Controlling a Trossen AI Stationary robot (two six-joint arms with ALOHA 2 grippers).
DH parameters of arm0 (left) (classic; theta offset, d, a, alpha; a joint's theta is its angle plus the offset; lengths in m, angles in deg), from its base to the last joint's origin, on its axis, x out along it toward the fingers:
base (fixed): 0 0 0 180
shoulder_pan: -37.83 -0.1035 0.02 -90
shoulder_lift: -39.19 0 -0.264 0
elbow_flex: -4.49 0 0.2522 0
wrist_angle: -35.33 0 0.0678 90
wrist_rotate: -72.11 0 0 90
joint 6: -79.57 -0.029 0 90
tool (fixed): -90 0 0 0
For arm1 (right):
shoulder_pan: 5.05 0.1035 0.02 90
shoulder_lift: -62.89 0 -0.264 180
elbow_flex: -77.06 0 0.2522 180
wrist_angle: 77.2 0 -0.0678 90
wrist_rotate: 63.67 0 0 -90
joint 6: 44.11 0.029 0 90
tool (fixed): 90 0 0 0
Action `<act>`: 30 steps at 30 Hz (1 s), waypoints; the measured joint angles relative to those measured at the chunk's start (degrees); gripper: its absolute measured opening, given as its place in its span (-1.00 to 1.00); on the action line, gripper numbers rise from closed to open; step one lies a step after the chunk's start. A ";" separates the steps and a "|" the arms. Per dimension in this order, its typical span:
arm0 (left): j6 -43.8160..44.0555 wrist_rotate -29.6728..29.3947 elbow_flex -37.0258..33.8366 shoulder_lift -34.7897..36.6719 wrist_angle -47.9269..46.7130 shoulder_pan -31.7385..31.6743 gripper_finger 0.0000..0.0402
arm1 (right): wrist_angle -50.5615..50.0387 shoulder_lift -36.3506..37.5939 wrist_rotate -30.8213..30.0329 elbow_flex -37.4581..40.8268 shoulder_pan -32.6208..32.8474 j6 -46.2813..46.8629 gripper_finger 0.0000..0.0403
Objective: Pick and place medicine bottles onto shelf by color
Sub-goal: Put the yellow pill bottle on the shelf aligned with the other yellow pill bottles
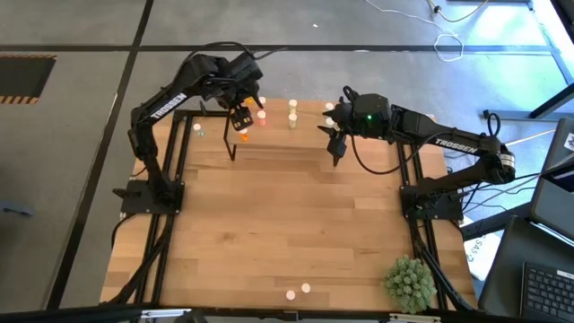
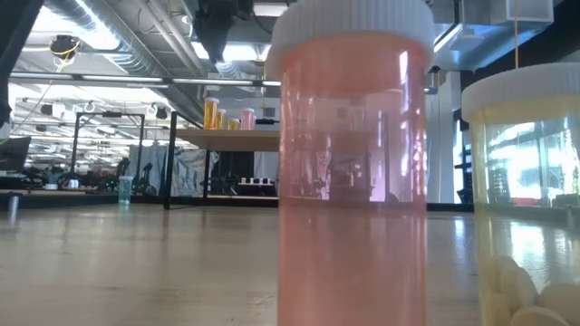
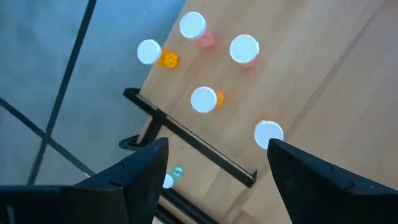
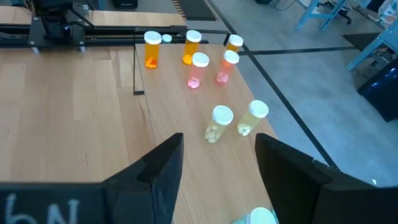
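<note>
Gleaming translucent cylindrical bottles (image 4: 194,70), ribbed caps (image 2: 352,20)

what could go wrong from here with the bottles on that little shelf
1. The small light-wood shelf on thin black legs already carries white-capped orange and pink medicine bottles standing close together; the open left gripper hovering above them could tip a neighbour while descending.
2. Two pale yellow medicine bottles stand near the shelf's edge below the open right gripper; a nudge might push one off.
</note>
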 joint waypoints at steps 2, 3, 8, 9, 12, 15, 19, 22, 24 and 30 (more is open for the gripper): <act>1.53 0.01 -1.47 1.63 0.17 0.00 0.34 | 0.01 0.00 0.00 0.00 0.00 0.00 0.00; 2.33 0.03 -2.79 2.46 0.15 0.00 0.34 | 0.01 0.00 0.00 0.00 0.00 0.00 0.00; 6.02 3.16 -11.52 7.24 0.08 0.78 0.34 | 0.01 0.00 0.00 0.00 0.00 0.00 0.00; 6.79 4.19 -13.42 8.30 0.11 1.07 0.34 | 0.01 0.00 0.00 0.00 0.00 0.00 0.00; 9.09 5.63 -18.10 11.02 0.10 2.91 0.34 | 0.05 0.00 0.00 0.00 0.00 0.00 0.00; 11.99 7.04 -21.57 13.92 0.12 5.49 0.34 | 0.08 0.00 0.00 0.00 -0.02 0.00 0.00; 16.37 7.03 -24.84 17.73 0.12 9.29 0.34 | 0.14 0.00 0.00 0.00 0.00 0.00 0.00; 20.73 6.68 -27.20 20.22 0.15 11.63 0.34 | 0.17 0.00 0.00 0.00 0.00 0.00 0.00; 23.71 5.43 -28.96 21.87 0.15 12.50 0.34 | 0.19 0.00 0.00 0.00 -0.02 0.00 0.00; 30.00 2.10 -34.53 24.99 0.12 12.05 0.34 | 0.19 0.00 0.00 0.00 0.00 0.00 0.00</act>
